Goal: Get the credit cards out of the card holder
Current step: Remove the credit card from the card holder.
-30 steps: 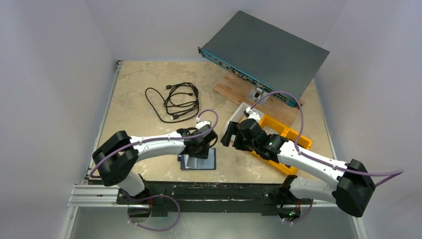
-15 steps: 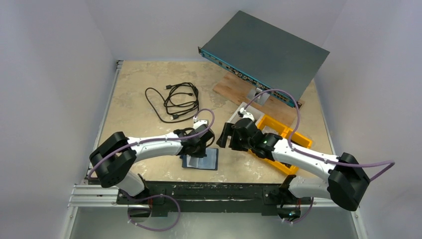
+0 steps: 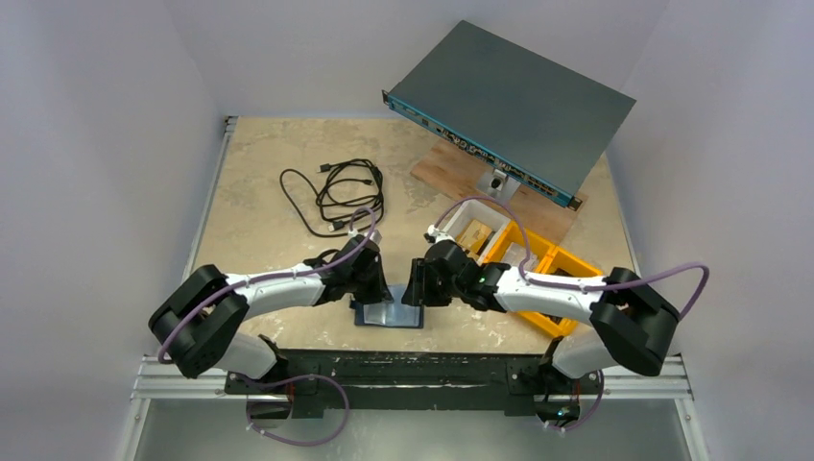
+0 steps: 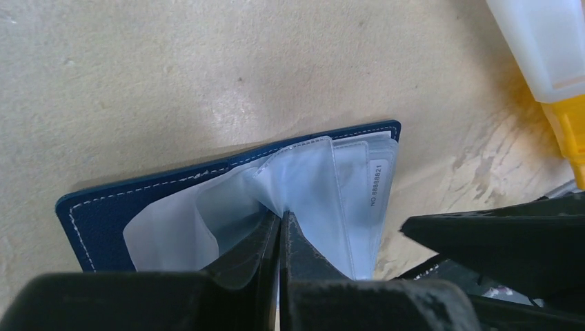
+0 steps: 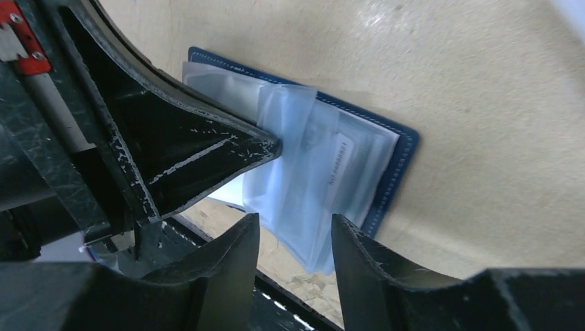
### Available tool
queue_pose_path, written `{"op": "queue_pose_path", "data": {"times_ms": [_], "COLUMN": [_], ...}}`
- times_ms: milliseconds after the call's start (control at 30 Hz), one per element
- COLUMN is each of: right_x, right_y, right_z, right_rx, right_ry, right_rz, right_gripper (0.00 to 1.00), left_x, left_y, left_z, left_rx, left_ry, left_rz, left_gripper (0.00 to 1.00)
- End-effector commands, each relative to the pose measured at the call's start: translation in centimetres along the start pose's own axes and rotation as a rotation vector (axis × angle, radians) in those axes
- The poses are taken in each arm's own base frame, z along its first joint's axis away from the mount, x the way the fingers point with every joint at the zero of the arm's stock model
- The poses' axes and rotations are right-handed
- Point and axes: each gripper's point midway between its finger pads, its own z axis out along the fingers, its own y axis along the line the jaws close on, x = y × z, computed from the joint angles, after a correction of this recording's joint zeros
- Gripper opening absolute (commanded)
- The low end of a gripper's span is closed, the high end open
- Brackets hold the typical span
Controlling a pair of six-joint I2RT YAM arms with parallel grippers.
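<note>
a: what does the card holder (image 3: 389,315) look like up close?
b: dark navy, grained like leather, flat and rectangular with rounded corners and pale stitching along the rim. it lies open on the mottled beige table (image 3: 259,182), near the front edge, between the two grippers. inside is a fan of clear plastic sleeves (image 4: 310,172), thin, glossy and crinkled. a white card (image 4: 377,183) with a printed number shows through one.
a: and the left gripper (image 4: 281,219)?
b: its scuffed black fingers are pressed tight together at the tips, pinching a leaf of the sleeves and drawing it up into a peak.
a: the right gripper (image 5: 295,231)?
b: its fingers stand apart with a gap between them, over the loose corner of the sleeves that sticks out past the holder's edge. i can't see them touching anything.
a: what's different from a second ago?
b: the right gripper was up by the yellow bins (image 3: 562,269), away from the holder. it has come left and down to the holder's right side, which uncovers the white bin (image 3: 470,226). the left arm's elbow has swung outward, its gripper on the holder as before. the holder has hardly shifted. the coiled black cable (image 3: 338,197) and the flat grey box (image 3: 514,96) above the wooden board (image 3: 446,171) lie as they did.
</note>
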Motion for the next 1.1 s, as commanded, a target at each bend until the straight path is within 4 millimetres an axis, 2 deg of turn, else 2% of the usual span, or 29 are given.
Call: {"op": "queue_pose_path", "data": {"times_ms": [0,200,600,1067], "right_x": [-0.8,-0.5,-0.5,-0.2], "right_y": [3.6,2.9,1.1,-0.2], "right_z": [0.5,1.3,1.2,1.4], "right_rx": [-0.101,-0.059,0.014,0.059], "right_ry": [-0.010,-0.004,-0.033,-0.036], "right_rz": [-0.007,0.007,0.029,0.043], "right_gripper": [0.40,0.38,0.48,0.48], "left_x": [1.7,2.0,2.4,2.6], "left_y": [0.8,1.4,2.0,2.0], "left_z": [0.8,1.1,1.3,1.2], "left_rx": [0.022,0.014,0.000,0.004], "left_ry": [0.059,0.066,0.082,0.089], "left_rz": [-0.028,-0.040,-0.042,-0.042], "left_gripper": [0.00,0.00,0.00,0.00]}}
